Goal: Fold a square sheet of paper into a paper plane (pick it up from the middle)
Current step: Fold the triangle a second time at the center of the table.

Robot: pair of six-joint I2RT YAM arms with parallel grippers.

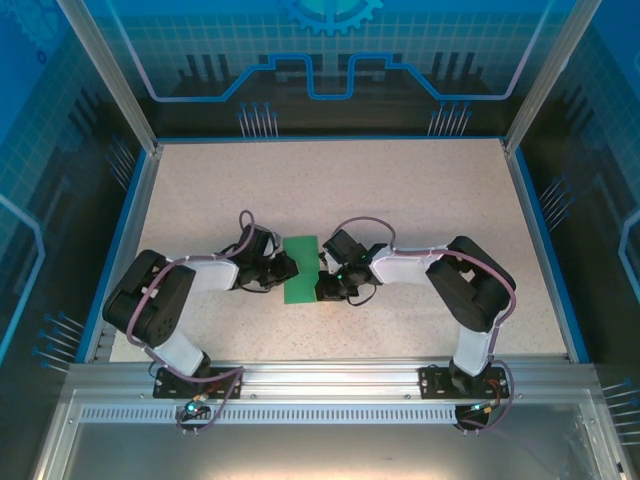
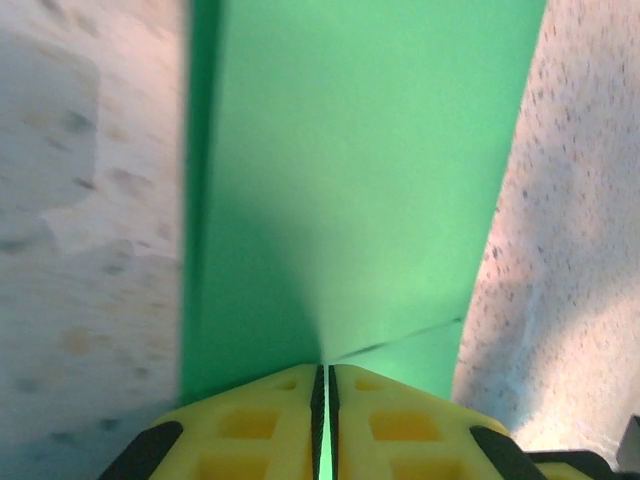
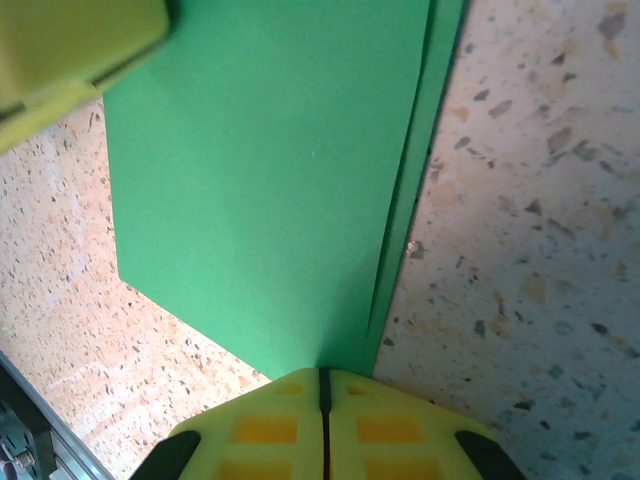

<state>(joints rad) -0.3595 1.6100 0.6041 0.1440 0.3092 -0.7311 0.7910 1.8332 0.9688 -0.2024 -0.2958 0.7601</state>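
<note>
Overhead, blue panels (image 1: 100, 100) printed with circuit lines and a gear emblem (image 1: 330, 12) enclose a speckled beige table (image 1: 420, 200). Mid-table, the square sheet of paper (image 1: 298, 268) lies folded into a green rectangle between both arms. The left gripper (image 2: 323, 375) is slightly open and the right gripper (image 3: 323, 372) closed, fingertips at its opposite long edges; whether the right one pinches it I cannot tell.

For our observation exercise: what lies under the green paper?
Speckled table shows around the green paper; a lower layer peeks out along one edge. Beneath its middle is hidden.
</note>
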